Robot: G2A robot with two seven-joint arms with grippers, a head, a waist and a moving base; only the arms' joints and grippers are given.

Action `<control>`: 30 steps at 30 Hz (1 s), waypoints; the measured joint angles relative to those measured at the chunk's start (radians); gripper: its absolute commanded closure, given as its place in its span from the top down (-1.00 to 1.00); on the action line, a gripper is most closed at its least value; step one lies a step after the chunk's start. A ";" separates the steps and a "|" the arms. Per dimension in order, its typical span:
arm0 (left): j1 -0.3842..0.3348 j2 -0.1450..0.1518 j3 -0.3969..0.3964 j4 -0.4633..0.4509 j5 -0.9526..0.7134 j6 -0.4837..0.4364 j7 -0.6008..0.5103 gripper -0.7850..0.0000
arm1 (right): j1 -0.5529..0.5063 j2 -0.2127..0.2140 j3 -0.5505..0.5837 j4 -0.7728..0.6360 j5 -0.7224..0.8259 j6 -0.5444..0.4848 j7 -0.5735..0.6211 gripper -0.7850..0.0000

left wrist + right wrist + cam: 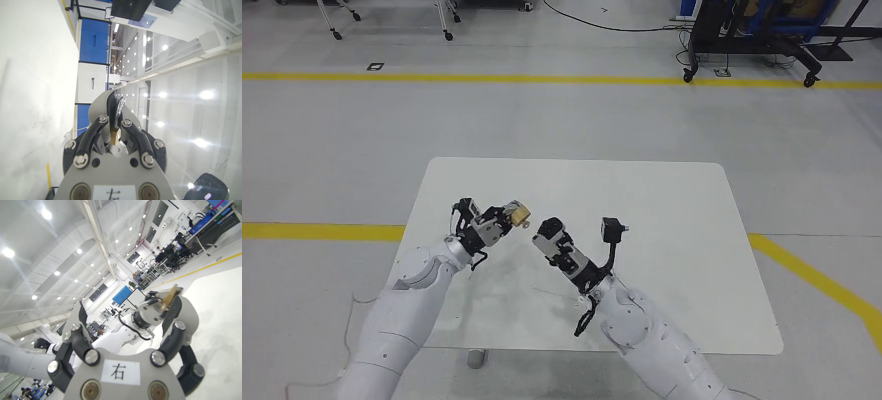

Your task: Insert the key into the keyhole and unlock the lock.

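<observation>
A brass padlock with a silver shackle is held above the white table by my left gripper, which is shut on it. In the left wrist view the brass body sits deep between the fingers and the shackle lies between the pads, at the left gripper. My right gripper hovers just to the right of the lock, open, with nothing between its fingers. In the right wrist view the right gripper faces the padlock a short way off.
The table's surface around and beyond both arms is bare white, widest on the right side. Yellow floor lines run behind and beside the table. A dark wheeled rack stands far off at the back right.
</observation>
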 measured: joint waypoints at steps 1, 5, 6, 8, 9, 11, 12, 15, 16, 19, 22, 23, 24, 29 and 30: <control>-0.006 -0.001 0.003 0.006 -0.001 0.013 0.004 -1.00 | -0.007 0.003 0.002 -0.008 -0.004 -0.028 0.015 -1.00; -0.021 -0.008 0.008 0.030 -0.068 0.078 -0.028 -1.00 | 0.016 0.012 -0.017 0.013 0.118 -0.125 0.175 -1.00; -0.027 -0.010 0.008 0.042 -0.099 0.105 -0.053 -1.00 | 0.035 0.013 -0.021 0.029 0.171 -0.134 0.228 -1.00; -0.039 -0.011 0.008 0.063 -0.124 0.141 -0.083 -1.00 | 0.063 0.014 -0.022 0.054 0.228 -0.137 0.287 -1.00; -0.047 -0.012 0.008 0.075 -0.132 0.157 -0.098 -1.00 | 0.079 0.014 -0.020 0.070 0.245 -0.136 0.311 -1.00; -0.054 -0.013 0.010 0.089 -0.143 0.170 -0.120 -1.00 | 0.098 0.013 -0.013 0.091 0.236 -0.120 0.316 -1.00; -0.058 -0.015 0.012 0.098 -0.154 0.182 -0.138 -1.00 | 0.107 0.011 -0.011 0.100 0.221 -0.108 0.303 -1.00; -0.069 -0.018 0.021 0.116 -0.175 0.212 -0.185 -1.00 | 0.121 0.005 -0.011 0.118 0.193 -0.090 0.268 -1.00; -0.073 -0.019 0.023 0.122 -0.183 0.222 -0.200 -1.00 | 0.126 0.004 -0.011 0.125 0.186 -0.082 0.259 -1.00; -0.086 -0.022 0.030 0.142 -0.206 0.250 -0.243 -1.00 | 0.147 -0.004 -0.013 0.147 0.133 -0.025 0.220 -1.00; -0.097 -0.025 0.036 0.163 -0.221 0.270 -0.271 -1.00 | 0.162 -0.014 -0.027 0.166 0.079 0.031 0.172 -1.00; -0.101 -0.026 0.037 0.169 -0.221 0.270 -0.276 -1.00 | 0.165 -0.017 -0.030 0.172 0.068 0.045 0.157 -1.00; -0.104 -0.027 0.038 0.174 -0.223 0.267 -0.280 -1.00 | 0.169 -0.020 -0.035 0.178 0.055 0.061 0.136 -1.00; -0.110 -0.030 0.039 0.185 -0.225 0.248 -0.289 -1.00 | 0.168 -0.030 -0.045 0.174 -0.001 0.097 0.073 -1.00; -0.109 -0.030 0.038 0.185 -0.223 0.234 -0.289 -1.00 | 0.162 -0.030 -0.044 0.168 -0.009 0.092 0.064 -1.00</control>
